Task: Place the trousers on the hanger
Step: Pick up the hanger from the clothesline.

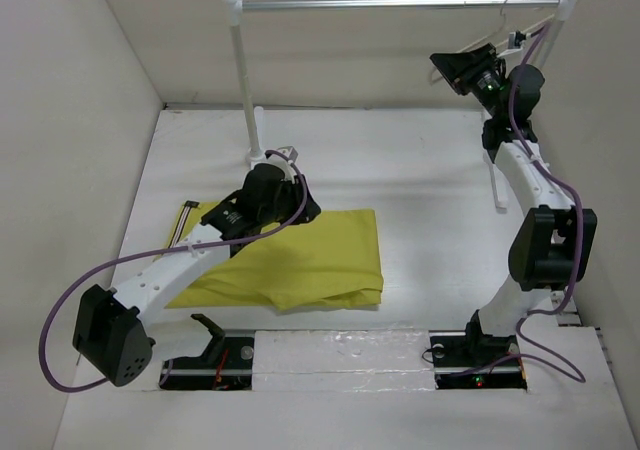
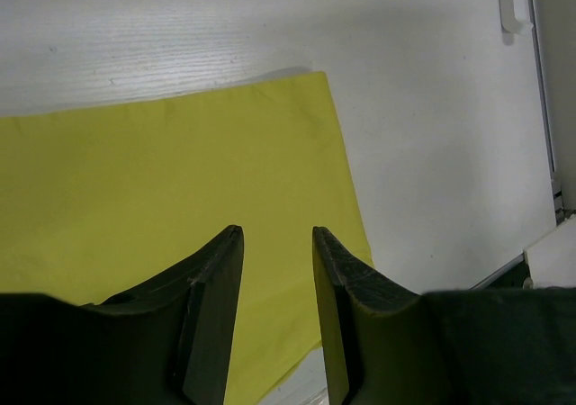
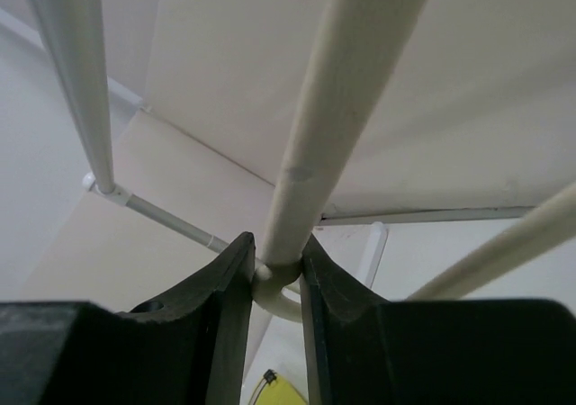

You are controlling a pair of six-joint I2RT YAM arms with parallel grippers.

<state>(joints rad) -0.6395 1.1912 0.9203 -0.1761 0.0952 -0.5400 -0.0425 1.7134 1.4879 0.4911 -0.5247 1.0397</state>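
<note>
Right wrist view: below the rail (image 3: pixel 72 81), the hanger (image 3: pixel 324 135) is clamped by the right gripper (image 3: pixel 277 263), seemingly to steady it, while the left gripper (image 2: pixel 277 243) is spread above the trousers (image 2: pixel 162 180).

The overhead camera looks down from behind the arm bases across the whole counter (image 1: pixel 430 160). The left wrist camera peers closely past the left hand (image 2: pixel 276 234) onto the trousers (image 2: pixel 162 180), also visible from overhead. The right wrist camera tilts upward past the right hand (image 3: pixel 275 243), sharing the hanger (image 3: pixel 328 108) and rail (image 3: pixel 72 72) with the overhead view.
</note>
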